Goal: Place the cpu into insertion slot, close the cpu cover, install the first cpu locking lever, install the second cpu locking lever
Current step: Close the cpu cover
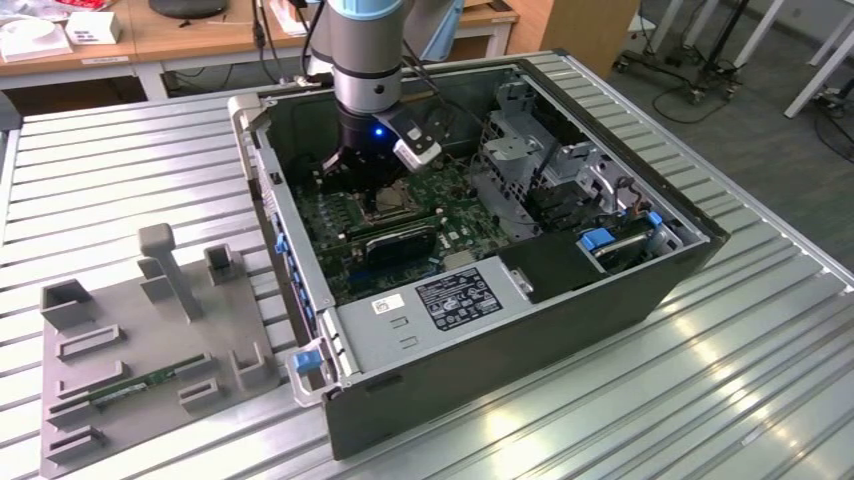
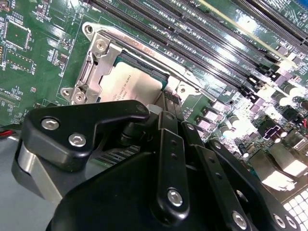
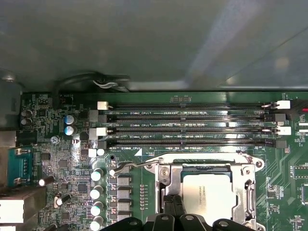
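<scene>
The cpu [image 3: 208,192], a silvery square chip, sits in the insertion slot [image 3: 246,202] on the green motherboard [image 3: 57,168]. In the second wrist view the cpu [image 2: 129,86] shows through the cut-out of the cpu cover [image 2: 98,57], which lies flat around it. A thin wire locking lever [image 3: 132,165] runs along the slot's side next to the memory slots. My gripper [image 3: 174,201] is low at the chip's edge, fingers together with nothing between them. In the exterior view my gripper [image 1: 375,187] reaches down into the open computer case [image 1: 561,290] just over the slot [image 1: 394,203].
Long black memory slots [image 3: 192,127] lie beside the slot, with capacitors [image 3: 97,192] nearby. The case walls and a metal drive cage [image 1: 527,150] surround the board. A grey fixture tray [image 1: 134,350] holding a memory stick [image 1: 147,380] rests on the ribbed table at the exterior view's left.
</scene>
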